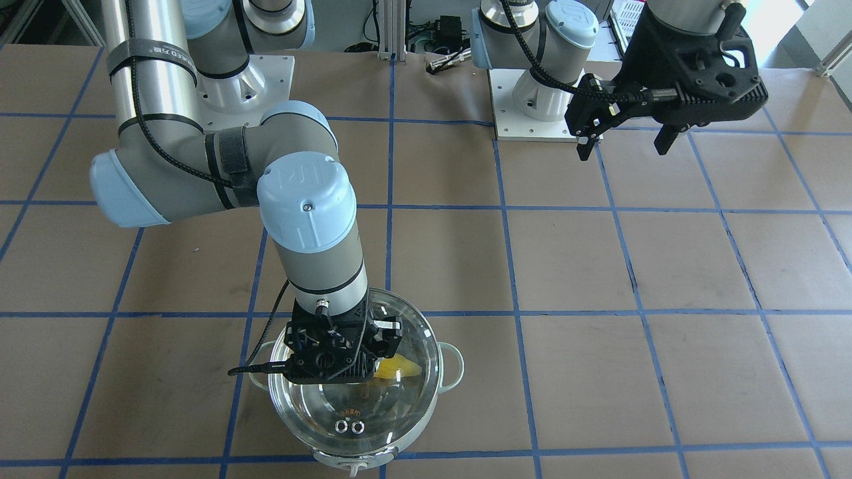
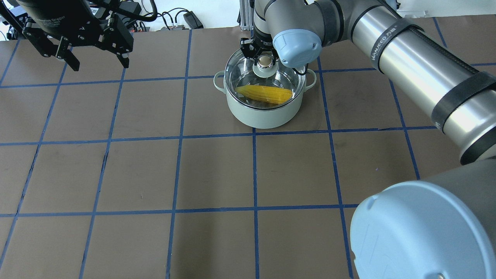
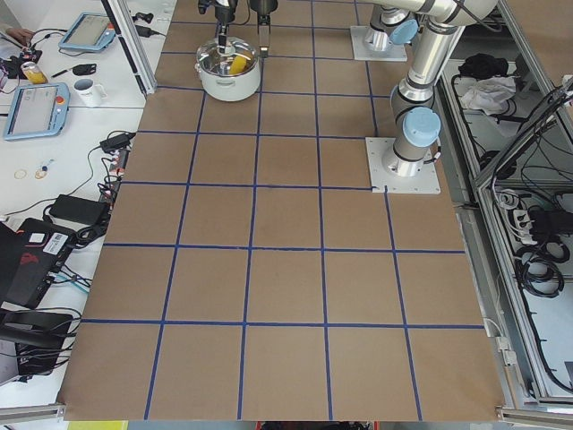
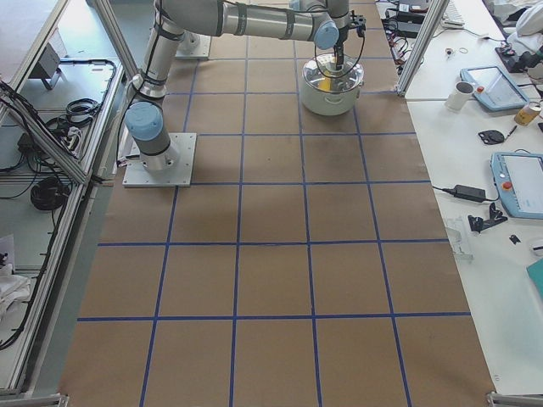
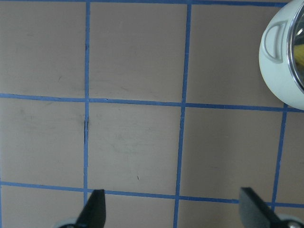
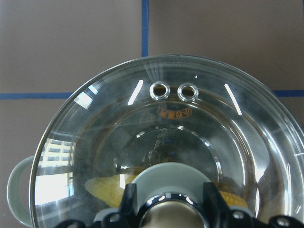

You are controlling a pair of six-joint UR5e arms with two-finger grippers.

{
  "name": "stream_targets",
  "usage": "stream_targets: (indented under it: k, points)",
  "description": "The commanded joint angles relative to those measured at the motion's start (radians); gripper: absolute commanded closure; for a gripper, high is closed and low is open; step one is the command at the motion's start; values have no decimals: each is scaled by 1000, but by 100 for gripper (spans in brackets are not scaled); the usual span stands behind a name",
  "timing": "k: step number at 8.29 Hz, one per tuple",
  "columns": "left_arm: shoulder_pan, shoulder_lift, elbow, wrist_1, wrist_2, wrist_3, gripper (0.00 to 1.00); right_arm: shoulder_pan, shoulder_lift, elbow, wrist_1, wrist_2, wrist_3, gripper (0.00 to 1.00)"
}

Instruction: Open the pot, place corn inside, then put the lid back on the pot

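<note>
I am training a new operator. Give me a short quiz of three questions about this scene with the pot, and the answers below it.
1. True or false: the corn lies inside the pot, under the glass lid.
2. Which gripper has its fingers on either side of the lid's gold knob? A: left. B: right. C: neither.
3. Fill in: the left gripper, away from the pot, has its fingers ____.

Key: 1 true. 2 B, the right gripper. 3 open.
</note>
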Motion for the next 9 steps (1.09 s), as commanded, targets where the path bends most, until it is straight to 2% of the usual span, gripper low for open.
stream_targets:
  k: [1, 9]
  points:
    - [0, -7, -1, -1, -4, -1, 0, 0, -1, 12, -1, -1, 1, 71]
    - [0, 1, 1, -1, -4, -1, 0, 1, -7, 15, 0, 30, 38, 71]
